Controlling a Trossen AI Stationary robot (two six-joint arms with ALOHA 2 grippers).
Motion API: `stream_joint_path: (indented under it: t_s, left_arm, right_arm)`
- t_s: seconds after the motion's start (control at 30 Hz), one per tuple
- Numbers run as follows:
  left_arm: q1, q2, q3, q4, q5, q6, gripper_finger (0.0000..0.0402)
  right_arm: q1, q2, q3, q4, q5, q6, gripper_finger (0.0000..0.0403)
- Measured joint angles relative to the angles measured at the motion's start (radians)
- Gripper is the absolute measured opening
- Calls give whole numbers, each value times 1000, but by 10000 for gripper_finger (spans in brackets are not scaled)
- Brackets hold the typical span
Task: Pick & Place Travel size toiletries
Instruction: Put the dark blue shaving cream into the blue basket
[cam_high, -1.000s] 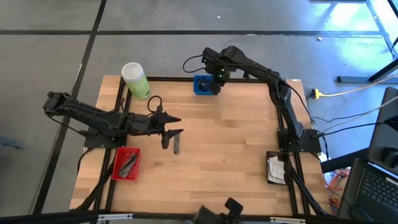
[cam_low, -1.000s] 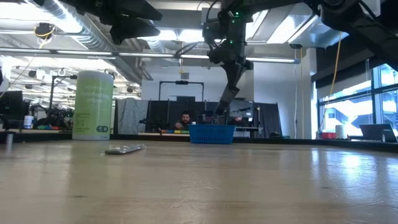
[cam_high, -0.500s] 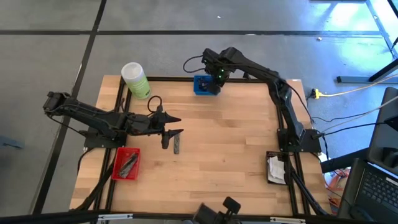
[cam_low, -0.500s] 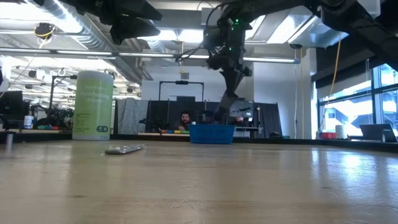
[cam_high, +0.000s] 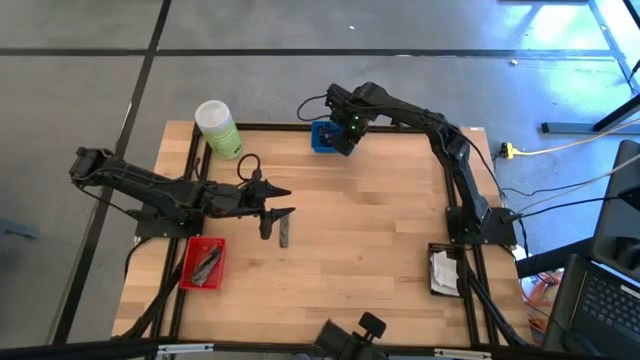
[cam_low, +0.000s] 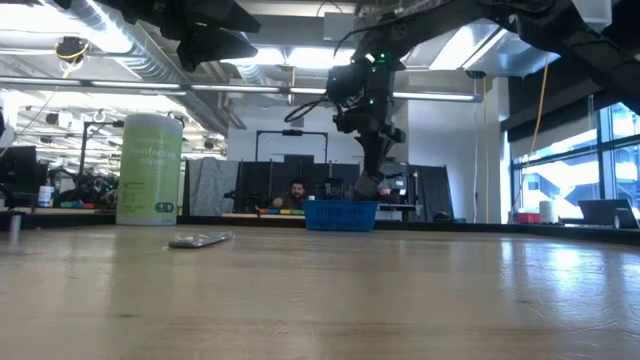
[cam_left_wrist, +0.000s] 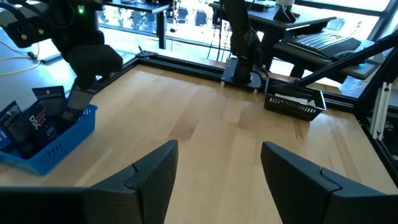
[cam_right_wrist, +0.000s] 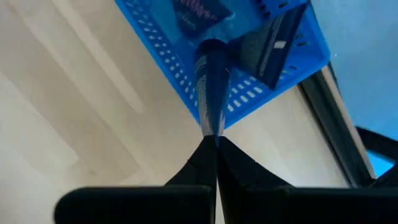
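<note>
My right gripper (cam_high: 342, 138) hangs at the table's far edge over the blue tray (cam_high: 322, 137), shut on a dark navy tube (cam_right_wrist: 209, 87). Dark packets (cam_left_wrist: 38, 118) stand in that tray. A slim grey tube (cam_high: 284, 234) lies flat on the wood left of centre; it also shows in the low view (cam_low: 200, 240). My left gripper (cam_high: 288, 201) hovers open just beyond the grey tube, touching nothing; the left wrist view shows its fingers (cam_left_wrist: 155, 171) apart over bare wood. My right gripper pinches the navy tube's flat end (cam_right_wrist: 213, 132) between its two fingertips. The fingers come from above and point down. The tube hangs below them, slightly slanted, with its lower end (cam_low: 365, 188) at the blue tray's rim; whether it touches anything inside cannot be told.
A big light-green bottle (cam_high: 218, 128) stands at the far left corner. A red tray (cam_high: 204, 262) with dark items sits near the left edge, and a black tray (cam_high: 444, 270) with white sachets at the right. Bare wood spreads across the table's middle.
My right gripper has gone down toward the blue tray, still shut on the navy tube, which stays hanging below the fingers and now reaches the tray's rim.
</note>
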Motion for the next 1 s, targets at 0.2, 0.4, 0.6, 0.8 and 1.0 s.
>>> stream_joint_path:
  t_s: [0.2, 0.4, 0.6, 0.8, 1.0]
  left_arm:
    - [0, 0, 0, 0, 0, 0, 230]
    - [0, 0, 0, 0, 0, 0, 229]
    - [0, 0, 0, 0, 0, 0, 230]
    - [0, 0, 0, 0, 0, 0, 230]
    - [0, 0, 0, 0, 0, 0, 228]
  right_arm:
    - [-11, 0, -31, 41, 1, -22, 0]
    - [-18, 0, -32, 42, -1, -33, 0]
    - [-17, 0, -32, 51, -25, -40, 0]
    - [-18, 0, -32, 54, -28, -44, 1]
    - [-18, 23, -32, 60, -28, -46, 4]
